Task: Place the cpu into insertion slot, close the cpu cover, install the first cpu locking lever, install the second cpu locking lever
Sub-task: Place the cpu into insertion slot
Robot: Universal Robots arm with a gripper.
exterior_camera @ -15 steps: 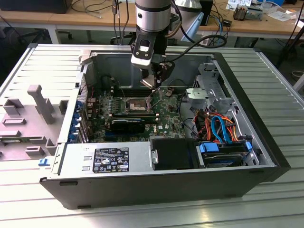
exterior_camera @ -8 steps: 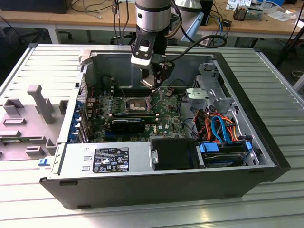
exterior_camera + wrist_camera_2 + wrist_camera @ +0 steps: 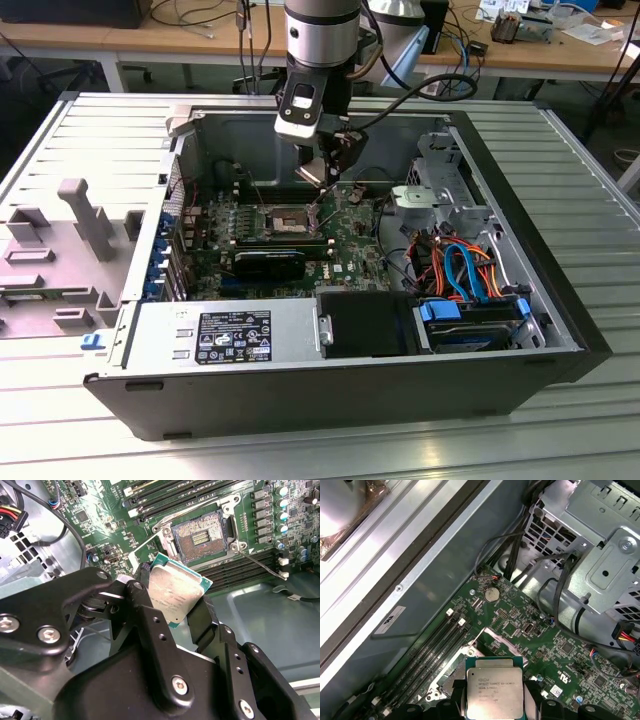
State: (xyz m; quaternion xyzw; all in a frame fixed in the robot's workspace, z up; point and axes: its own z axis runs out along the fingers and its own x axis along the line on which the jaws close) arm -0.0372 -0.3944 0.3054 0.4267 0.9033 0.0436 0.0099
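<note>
The bench (image 3: pixel 560 140) is a ribbed aluminium surface carrying a dark grey sheet-steel computer case (image 3: pixel 300 400), laid on its side with the side panel off, so access is from above. Inside, the flat green circuit board (image 3: pixel 352 228) is bounded by the case wall at the far edge and, toward the exterior view's right, by a perforated bright-metal drive cage (image 3: pixel 600 555). Long, narrow black memory slots (image 3: pixel 432 652) run parallel beside the insertion slot (image 3: pixel 200 536), a square socket with a shiny metal rim and a dark centre; its contact field lies exposed. A thin wire lever (image 3: pixel 257 560) angles away from one socket corner. The pincer (image 3: pixel 172 600), of matte black metal with visible screw heads, is closed on the cpu (image 3: pixel 176 592), its fingers (image 3: pixel 145 610) gripping two opposite edges. The cpu is a small flat square with a dull silver-grey, lightly scuffed lid on a green substrate. It is held tilted above the board, just beside the insertion slot and not seated.
</note>
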